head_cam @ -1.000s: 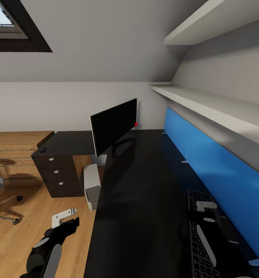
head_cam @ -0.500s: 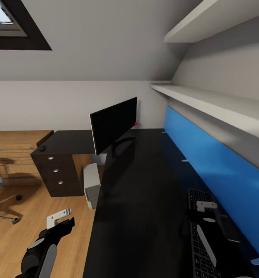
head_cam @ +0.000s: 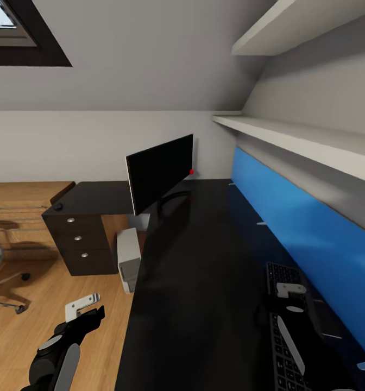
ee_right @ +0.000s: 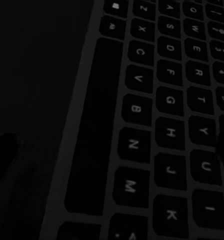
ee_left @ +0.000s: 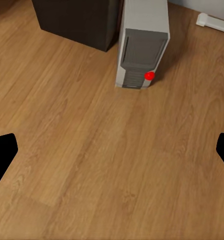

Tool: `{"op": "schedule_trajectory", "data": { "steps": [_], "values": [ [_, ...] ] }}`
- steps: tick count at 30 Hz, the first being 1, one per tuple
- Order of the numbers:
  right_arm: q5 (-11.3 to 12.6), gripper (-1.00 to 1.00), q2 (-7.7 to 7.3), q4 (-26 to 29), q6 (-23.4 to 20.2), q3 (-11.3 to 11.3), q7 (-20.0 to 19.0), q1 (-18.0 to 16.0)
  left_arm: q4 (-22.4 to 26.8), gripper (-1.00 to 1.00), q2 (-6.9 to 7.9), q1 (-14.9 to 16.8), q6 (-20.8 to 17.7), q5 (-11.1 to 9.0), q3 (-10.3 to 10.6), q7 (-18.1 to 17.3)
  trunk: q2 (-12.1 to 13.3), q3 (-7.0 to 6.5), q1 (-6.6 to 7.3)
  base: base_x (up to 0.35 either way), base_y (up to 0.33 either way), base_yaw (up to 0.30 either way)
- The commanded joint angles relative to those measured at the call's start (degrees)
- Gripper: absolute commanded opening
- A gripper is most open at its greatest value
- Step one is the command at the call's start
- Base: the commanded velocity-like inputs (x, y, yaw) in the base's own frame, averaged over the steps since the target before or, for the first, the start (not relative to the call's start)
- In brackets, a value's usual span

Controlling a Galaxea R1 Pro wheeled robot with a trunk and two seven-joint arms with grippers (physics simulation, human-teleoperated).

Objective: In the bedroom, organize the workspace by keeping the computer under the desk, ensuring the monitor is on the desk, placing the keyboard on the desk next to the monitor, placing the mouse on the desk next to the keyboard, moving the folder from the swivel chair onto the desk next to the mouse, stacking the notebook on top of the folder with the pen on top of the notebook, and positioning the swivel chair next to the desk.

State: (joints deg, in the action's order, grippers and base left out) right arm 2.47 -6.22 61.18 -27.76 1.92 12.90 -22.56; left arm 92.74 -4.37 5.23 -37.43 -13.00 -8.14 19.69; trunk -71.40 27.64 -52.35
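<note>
Item: keyboard (head_cam: 287, 331), lower right of the head view, flat on the desk (head_cam: 204, 282) beside the blue panel (head_cam: 296, 233).

Relation: your right gripper (head_cam: 289, 290) sits directly over it, jaw state not discernible. Left gripper (head_cam: 82, 305), lower left, spread and empty.

Long axis: toward the monitor (head_cam: 159, 174), upper centre.

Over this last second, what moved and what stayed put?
The view has drifted slightly, so the whole scene sits a little higher in the head view; that is the camera's doing. The left gripper has shifted slightly to the left over the floor. The right gripper stays over the keyboard. Monitor, mouse and computer are unmoved.
</note>
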Motion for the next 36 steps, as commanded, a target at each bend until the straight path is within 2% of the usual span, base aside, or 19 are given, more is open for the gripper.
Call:
{"op": "schedule_trajectory", "data": {
  "steps": [1,18,32,36],
  "values": [
    [0.3,1.00,-0.02,0.1,-0.3,-0.1,0.3,0.0,0.1,1.00,-0.03,0.0,-0.2,-0.6,0.0,0.4,-0.5,0.25,-0.23,0.000,0.000,0.000],
    [0.3,1.00,-0.02,0.1,-0.3,0.0,0.4,0.0,0.1,1.00,-0.03,0.0,-0.2,-0.6,0.0,0.4,-7.3,3.30,-3.96,0.000,0.000,0.000],
    [0.3,1.00,-0.05,0.1,-0.3,0.0,0.5,0.0,0.1,1.00,-0.12,0.0,-0.3,-0.6,0.0,0.2,-7.3,3.30,-3.96,0.000,0.000,0.000],
    [0.3,1.00,-0.05,0.1,-0.3,0.0,0.5,0.0,0.1,1.00,-0.12,0.0,-0.3,-0.6,0.0,0.2,-7.3,3.30,-3.96,-0.167,0.000,0.000]
  ]
}}
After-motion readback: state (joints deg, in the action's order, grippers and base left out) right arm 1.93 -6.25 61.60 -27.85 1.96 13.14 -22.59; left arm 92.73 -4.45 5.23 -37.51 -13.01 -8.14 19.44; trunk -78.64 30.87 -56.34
